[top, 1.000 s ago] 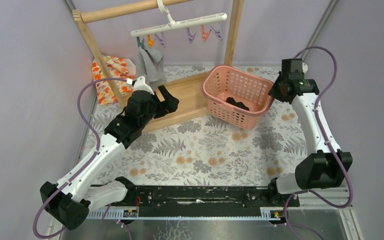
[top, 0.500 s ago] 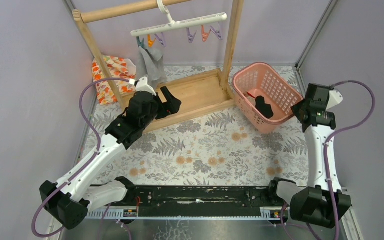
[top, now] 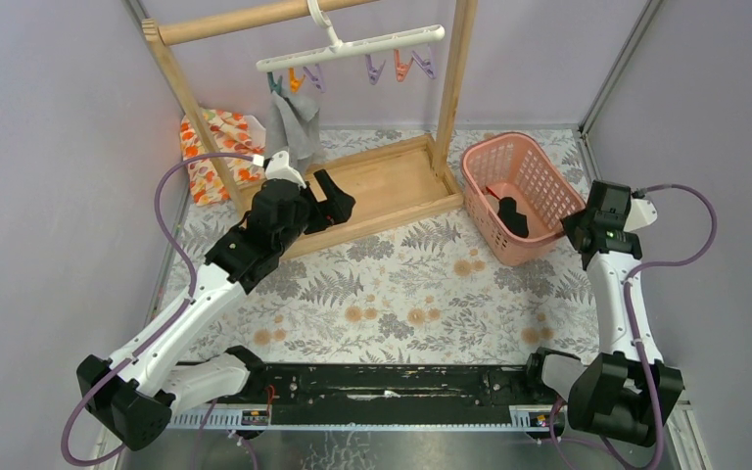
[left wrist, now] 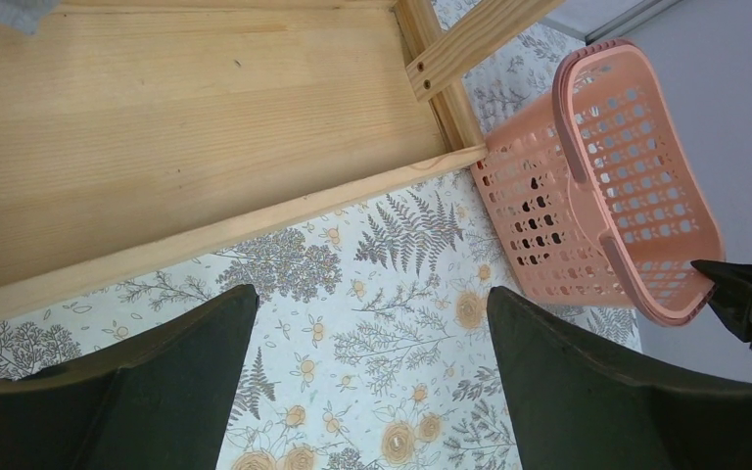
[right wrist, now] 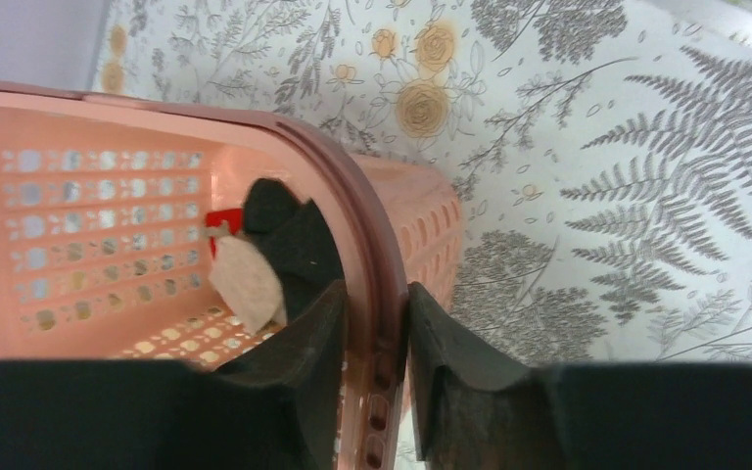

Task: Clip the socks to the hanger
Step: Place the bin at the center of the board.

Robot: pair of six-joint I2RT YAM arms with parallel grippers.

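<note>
The white hanger [top: 352, 49] hangs by its hook from the wooden rail, with pastel clips along it. A grey cloth piece [top: 294, 122] hangs from a clip at its left end. A pink basket [top: 497, 145] stands at the right. In it lie the black sock [top: 511, 213] and the beige sock [right wrist: 245, 282] with a red end. My right gripper [right wrist: 377, 323] is shut on the basket's near rim [right wrist: 362, 245], one finger inside and one outside. My left gripper [left wrist: 370, 294] is open and empty, well above the front edge of the wooden base.
The wooden rail frame stands on a wooden base [top: 392, 186] at the back middle. An orange-and-white flower-patterned cloth [top: 215, 147] lies at the back left. The basket also shows in the left wrist view [left wrist: 587, 225]. Purple walls close in on both sides.
My right gripper has dragged the basket from beside the wooden base to the right side of the table and turned it. The left arm has not moved.
</note>
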